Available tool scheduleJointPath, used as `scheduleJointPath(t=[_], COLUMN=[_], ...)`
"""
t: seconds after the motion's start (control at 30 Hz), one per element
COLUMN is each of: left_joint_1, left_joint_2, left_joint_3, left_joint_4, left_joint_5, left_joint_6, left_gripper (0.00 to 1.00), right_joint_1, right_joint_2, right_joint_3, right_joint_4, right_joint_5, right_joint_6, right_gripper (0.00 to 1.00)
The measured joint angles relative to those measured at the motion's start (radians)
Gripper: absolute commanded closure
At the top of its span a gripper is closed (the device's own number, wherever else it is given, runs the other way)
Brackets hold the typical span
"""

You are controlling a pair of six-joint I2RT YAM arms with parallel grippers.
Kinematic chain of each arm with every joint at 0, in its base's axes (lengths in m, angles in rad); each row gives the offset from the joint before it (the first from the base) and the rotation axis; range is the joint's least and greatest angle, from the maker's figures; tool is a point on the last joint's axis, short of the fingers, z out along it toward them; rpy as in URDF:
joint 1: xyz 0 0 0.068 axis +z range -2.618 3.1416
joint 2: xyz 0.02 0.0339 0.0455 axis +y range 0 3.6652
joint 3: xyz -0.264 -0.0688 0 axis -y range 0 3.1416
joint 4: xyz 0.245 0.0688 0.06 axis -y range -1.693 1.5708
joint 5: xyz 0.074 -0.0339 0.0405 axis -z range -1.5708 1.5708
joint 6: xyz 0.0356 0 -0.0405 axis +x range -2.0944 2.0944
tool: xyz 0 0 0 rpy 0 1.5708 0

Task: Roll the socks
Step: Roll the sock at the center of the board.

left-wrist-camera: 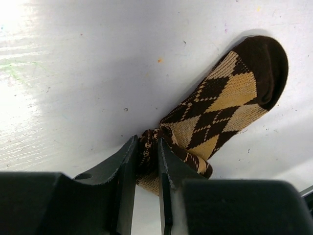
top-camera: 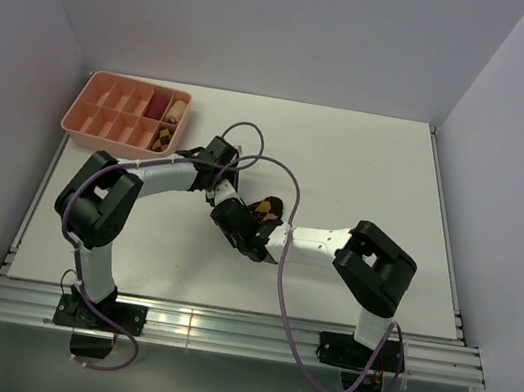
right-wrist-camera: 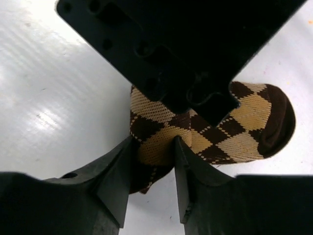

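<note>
The socks (top-camera: 265, 206) are dark brown with tan argyle diamonds and lie mid-table between both arms. In the left wrist view the socks (left-wrist-camera: 222, 105) stretch away with the dark toe at the far right, and the bunched cuff end sits between my left gripper's (left-wrist-camera: 146, 152) fingers, shut on it. In the right wrist view my right gripper (right-wrist-camera: 152, 147) is closing on the folded near edge of the socks (right-wrist-camera: 230, 129); the left gripper's black body hangs above, hiding part of them. In the top view the left gripper (top-camera: 224, 198) and right gripper (top-camera: 249, 222) meet at the socks.
A pink compartment tray (top-camera: 88, 115) stands at the back left, with reddish and beige rolls and an argyle roll in its right cells. Purple cables loop over both arms. Grey walls close in the white table (top-camera: 369, 164).
</note>
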State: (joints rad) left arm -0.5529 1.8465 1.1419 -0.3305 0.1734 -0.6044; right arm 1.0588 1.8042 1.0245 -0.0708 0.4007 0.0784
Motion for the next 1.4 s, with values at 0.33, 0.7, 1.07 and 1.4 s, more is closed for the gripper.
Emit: scheduleJointPath(t=[0.33,0.7,1.07,1.4], left_joint_1=[-0.005,0.074,0.119,0.024], left_joint_2=[-0.001,-0.155,-0.352,-0.328], left_joint_3=[0.006,-0.016,-0.197,-0.333], left_joint_4=[-0.001,-0.052,0.019,0.069], left_joint_5=[-0.034,-0.095,-0.071,-0.039], left_joint_6=[0.01,-0.119,-0.227,-0.291], left_gripper=[0.57,0.37,0.36,0.41], right_joint_1=[-0.003,-0.206,-0.425,-0.48], right_joint_2=[0.018,-0.04,0.124,0.222], right_joint_3=[-0.006,-0.066,-0.002,0.025], right_joint_4=[0.034,0.13,0.211,0.225], right_joint_5=[0.027,-0.456,-1.091,-1.326], right_joint_6=[0.02,0.11,0.295,0.409], right_gripper=[1.0,1.0,1.0,1.0])
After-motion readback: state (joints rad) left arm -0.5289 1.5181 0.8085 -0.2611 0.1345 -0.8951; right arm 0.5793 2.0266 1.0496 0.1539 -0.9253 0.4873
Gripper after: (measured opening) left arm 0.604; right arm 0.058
